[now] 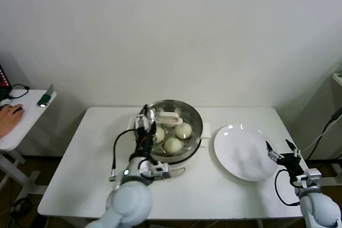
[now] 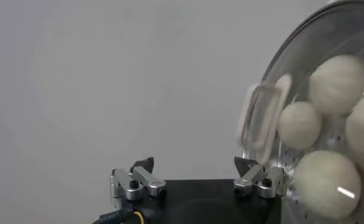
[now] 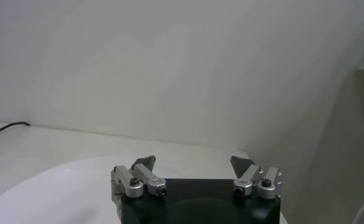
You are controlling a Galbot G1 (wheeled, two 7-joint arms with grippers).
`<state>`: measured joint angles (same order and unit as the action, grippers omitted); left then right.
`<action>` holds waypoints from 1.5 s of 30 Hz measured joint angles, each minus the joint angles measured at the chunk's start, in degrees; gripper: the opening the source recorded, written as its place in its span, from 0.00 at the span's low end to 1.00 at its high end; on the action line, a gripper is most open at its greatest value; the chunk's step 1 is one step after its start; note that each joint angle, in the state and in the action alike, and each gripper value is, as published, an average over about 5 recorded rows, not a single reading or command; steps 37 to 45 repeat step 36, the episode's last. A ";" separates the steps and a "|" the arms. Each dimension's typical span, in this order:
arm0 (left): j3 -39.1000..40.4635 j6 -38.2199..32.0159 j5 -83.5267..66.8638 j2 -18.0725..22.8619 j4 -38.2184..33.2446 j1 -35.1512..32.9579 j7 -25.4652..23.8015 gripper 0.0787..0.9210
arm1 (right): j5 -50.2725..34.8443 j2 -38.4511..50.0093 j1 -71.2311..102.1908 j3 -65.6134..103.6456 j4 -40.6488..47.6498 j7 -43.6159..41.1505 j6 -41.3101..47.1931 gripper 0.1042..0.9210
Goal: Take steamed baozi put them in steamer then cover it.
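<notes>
I see the steamer (image 1: 176, 132) at the centre of the head view, on the white table (image 1: 80, 164), with the cover (image 1: 170, 119) seated on it; its white handle lies toward the upper left of the pot. Through the glass I count three baozi (image 1: 183, 130) in the head view, and four (image 2: 325, 173) in the left wrist view, at that frame's right edge, lying on the perforated tray. In the left wrist view the cover handle (image 2: 262, 117) shows blurred, right of centre, just above one fingertip. My left gripper (image 1: 145, 117) sits at the steamer's left rim in the head view, just beside the cover; its fingers (image 2: 140, 176) are spread wide with nothing between them. My right gripper (image 1: 281, 151) sits at the lower right of the head view, at the right edge of the white plate (image 1: 240, 150), which lies just right of the steamer. In the right wrist view the right fingers (image 3: 144, 173) are likewise spread wide and hold nothing. At the left edge of the head view I see a side table (image 1: 21, 124) with a person's hand (image 1: 8, 118) resting on it.
</notes>
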<state>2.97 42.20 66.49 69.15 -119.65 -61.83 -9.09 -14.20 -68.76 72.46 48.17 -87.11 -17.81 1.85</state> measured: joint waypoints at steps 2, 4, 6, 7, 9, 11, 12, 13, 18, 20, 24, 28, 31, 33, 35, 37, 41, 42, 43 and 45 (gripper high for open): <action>-3.08 0.00 -4.43 -0.58 -0.81 -1.82 2.72 0.88 | 0.04 0.00 0.22 -0.20 -0.31 -0.09 -0.18 0.88; -6.66 0.00 -9.56 -1.01 -1.33 -3.76 5.60 0.88 | 0.09 -0.05 0.46 -0.40 -0.67 -0.23 -0.40 0.88; -10.55 -0.07 -14.93 -1.17 -1.63 -5.83 8.20 0.88 | 0.13 -0.14 0.71 -0.58 -1.05 -0.40 -0.61 0.88; -12.59 -0.26 -17.71 -1.16 -1.70 -6.96 9.37 0.88 | 0.14 -0.18 0.84 -0.68 -1.24 -0.48 -0.71 0.88; -16.70 -1.30 -23.36 -0.94 -1.64 -9.29 11.30 0.88 | 0.14 -0.27 1.14 -0.87 -1.63 -0.64 -0.94 0.88; -20.69 -3.53 -29.17 -0.47 -1.24 -11.61 12.82 0.88 | 0.13 -0.37 1.43 -1.08 -2.03 -0.78 -1.22 0.88; -22.61 -5.16 -32.13 -0.13 -0.87 -12.74 13.44 0.88 | 0.13 -0.44 1.56 -1.19 -2.23 -0.85 -1.38 0.88; -24.48 -7.09 -35.07 0.24 -0.40 -13.83 13.96 0.88 | 0.14 -0.51 1.70 -1.30 -2.45 -0.95 -1.56 0.88; -32.14 -20.50 -48.83 2.52 2.73 -18.39 15.37 0.88 | 0.16 -0.92 2.37 -1.75 -3.46 -1.26 -2.60 0.88; -34.26 -25.96 -53.23 3.58 4.21 -19.74 15.48 0.88 | 0.14 -1.07 2.65 -1.95 -3.89 -1.28 -2.97 0.88; -37.16 -34.86 -60.01 5.37 7.29 -21.76 15.35 0.88 | 0.10 -1.26 3.06 -2.41 -4.48 -1.34 -3.82 0.88; -38.86 -41.01 -64.34 6.47 9.49 -23.37 15.31 0.88 | 0.00 -1.37 3.42 -2.67 -4.89 -1.42 -4.59 0.88; -39.67 -44.58 -66.20 7.14 10.55 -24.15 15.25 0.88 | -0.22 -1.36 3.70 -2.74 -5.27 -1.52 -4.97 0.88; -40.07 -46.45 -67.08 7.44 11.06 -24.50 15.18 0.88 | -0.38 -1.36 3.80 -2.80 -5.52 -1.56 -5.17 0.88; -40.33 -47.69 -67.59 7.61 11.41 -24.72 15.12 0.88 | -0.47 -1.38 3.84 -2.86 -5.73 -1.59 -5.29 0.88; -40.41 -48.07 -67.74 7.66 11.52 -24.79 15.09 0.88 | -0.49 -1.40 3.85 -2.88 -5.80 -1.59 -5.33 0.88; -40.41 -48.07 -67.74 7.66 11.52 -24.79 15.09 0.88 | -0.49 -1.40 3.85 -2.88 -5.80 -1.59 -5.33 0.88; -40.41 -48.07 -67.74 7.66 11.52 -24.79 15.09 0.88 | -0.49 -1.40 3.85 -2.88 -5.80 -1.59 -5.33 0.88; -40.41 -48.07 -67.74 7.66 11.52 -24.79 15.09 0.88 | -0.49 -1.40 3.85 -2.88 -5.80 -1.59 -5.33 0.88; -40.41 -48.07 -67.74 7.66 11.52 -24.79 15.09 0.88 | -0.49 -1.40 3.85 -2.88 -5.80 -1.59 -5.33 0.88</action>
